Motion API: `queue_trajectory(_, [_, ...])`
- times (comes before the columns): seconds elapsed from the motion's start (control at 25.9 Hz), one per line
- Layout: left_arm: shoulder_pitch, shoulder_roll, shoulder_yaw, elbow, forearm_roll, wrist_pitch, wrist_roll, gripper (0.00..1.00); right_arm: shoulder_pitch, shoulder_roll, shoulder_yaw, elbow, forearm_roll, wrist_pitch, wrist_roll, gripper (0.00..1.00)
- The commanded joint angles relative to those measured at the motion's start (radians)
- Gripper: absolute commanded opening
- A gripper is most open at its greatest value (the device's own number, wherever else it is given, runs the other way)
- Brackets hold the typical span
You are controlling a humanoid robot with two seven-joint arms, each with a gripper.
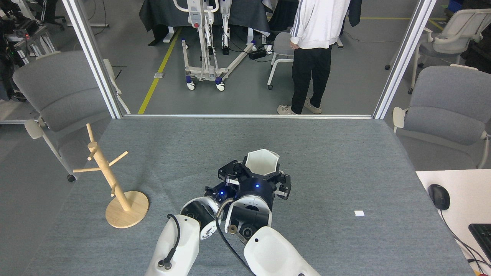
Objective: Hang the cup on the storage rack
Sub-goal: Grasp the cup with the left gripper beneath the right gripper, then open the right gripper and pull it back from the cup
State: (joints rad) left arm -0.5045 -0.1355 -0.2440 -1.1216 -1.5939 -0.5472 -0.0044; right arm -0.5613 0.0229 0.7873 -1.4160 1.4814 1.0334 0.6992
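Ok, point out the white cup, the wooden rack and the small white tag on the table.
cup [261, 165], head view, inner wall.
storage rack [106, 173], head view, upright post.
white tag [359, 213], head view, middle.

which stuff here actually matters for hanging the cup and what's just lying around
Belongs to the job:
- cup, white, held at the right gripper
- storage rack, wooden, standing at the table's left
- left gripper, close beside the cup

Just lying about:
- small white tag on the table
- mouse and keyboard on the side desk
- grey chairs
- a person standing behind
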Motion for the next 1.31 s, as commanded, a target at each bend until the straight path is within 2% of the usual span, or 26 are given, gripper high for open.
queue_trajectory(0.0, [0.000,0.001,0.002,0.006,0.000,-0.004,-0.003,0.00,0.000,0.005,0.030,0.012,0.002,-0.029,0.002,0.92])
queue_trajectory(0.04, [0.000,0.001,0.002,0.011,0.000,-0.004,-0.003,0.00,0.000,0.005,0.027,0.015,0.002,-0.030,-0.001,0.98])
queue_trajectory(0.15, [0.000,0.002,0.002,0.014,0.000,-0.004,-0.003,0.00,0.000,0.005,0.023,0.015,-0.003,-0.041,-0.017,0.99])
queue_trajectory(0.23, [0.000,0.002,0.002,0.016,0.000,-0.004,-0.003,0.00,0.000,0.006,0.018,0.015,-0.007,-0.053,-0.075,0.99])
queue_trajectory(0.39, [0.001,0.007,0.002,0.017,0.000,-0.004,-0.003,0.00,0.004,0.026,-0.036,0.014,-0.044,-0.075,-0.283,0.98])
queue_trajectory(0.54, [0.009,0.008,0.000,0.029,-0.003,-0.004,-0.003,0.00,0.012,0.035,-0.043,0.009,-0.153,-0.093,-0.495,0.98])
queue_trajectory(0.66, [0.040,0.011,0.002,0.029,-0.006,-0.004,-0.003,0.00,0.023,0.034,-0.057,0.006,-0.171,-0.147,-0.656,0.98])
queue_trajectory(0.73, [0.067,0.011,0.002,0.017,-0.008,-0.002,-0.005,0.00,0.041,0.028,-0.154,-0.001,-0.173,-0.223,-0.705,0.98])
queue_trajectory(0.85, [0.127,0.034,0.005,-0.047,-0.009,0.029,-0.006,0.00,0.084,0.003,-0.373,-0.001,-0.174,-0.490,-0.704,0.98])
queue_trajectory(0.97, [0.225,0.108,0.006,-0.176,-0.009,0.105,-0.008,0.00,0.156,-0.081,-0.617,0.002,-0.174,-0.819,-0.708,0.98])
queue_trajectory(1.04, [0.319,0.148,0.012,-0.280,-0.012,0.168,-0.019,0.00,0.201,-0.129,-0.734,0.002,-0.174,-0.977,-0.710,0.98])
queue_trajectory(1.16, [0.477,0.212,0.037,-0.449,-0.034,0.243,-0.034,0.00,0.274,-0.190,-0.844,0.002,-0.174,-1.089,-0.713,0.99])
queue_trajectory(1.28, [0.615,0.229,0.124,-0.569,-0.055,0.257,-0.034,0.00,0.347,-0.216,-0.904,-0.001,-0.170,-1.145,-0.713,0.99])
